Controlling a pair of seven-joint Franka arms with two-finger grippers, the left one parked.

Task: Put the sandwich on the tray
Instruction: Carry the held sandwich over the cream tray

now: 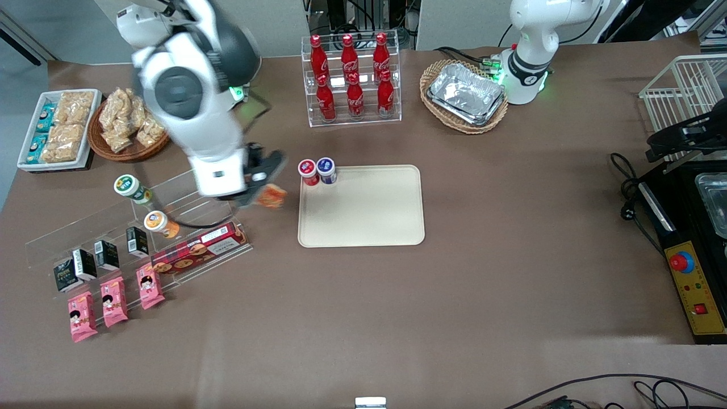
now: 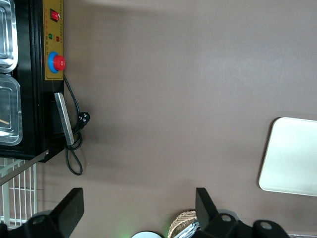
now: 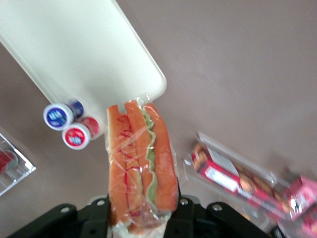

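- The claw [image 1: 262,187] hangs above the desk [image 1: 511,227], between the clear acrylic shelf [image 1: 187,196] and the tray [image 1: 363,221], and is pinching the sandwich [image 1: 271,196].
- In the right wrist view the sandwich [image 3: 141,166] stands out from the claw [image 3: 141,218] with its cut face showing: orange bread layers and pale green filling under clear wrap, its base clamped between the dark fingers [image 3: 99,218].
- The sandwich is held in the air, just beside the tray's edge at the working arm's end, not over the tray's surface.
- The tray [image 3: 74,54] is cream-coloured, flat, with rounded corners; two corners also show in the left wrist view [image 2: 292,156].
- Two small capped jars, one with a red lid [image 1: 308,171] and one with a blue lid [image 1: 326,170], stand touching each other at the tray's corner farthest from the front camera, near the sandwich.
- A long red biscuit box [image 1: 199,248] lies on the acrylic shelf, nearer to the front camera than the claw.
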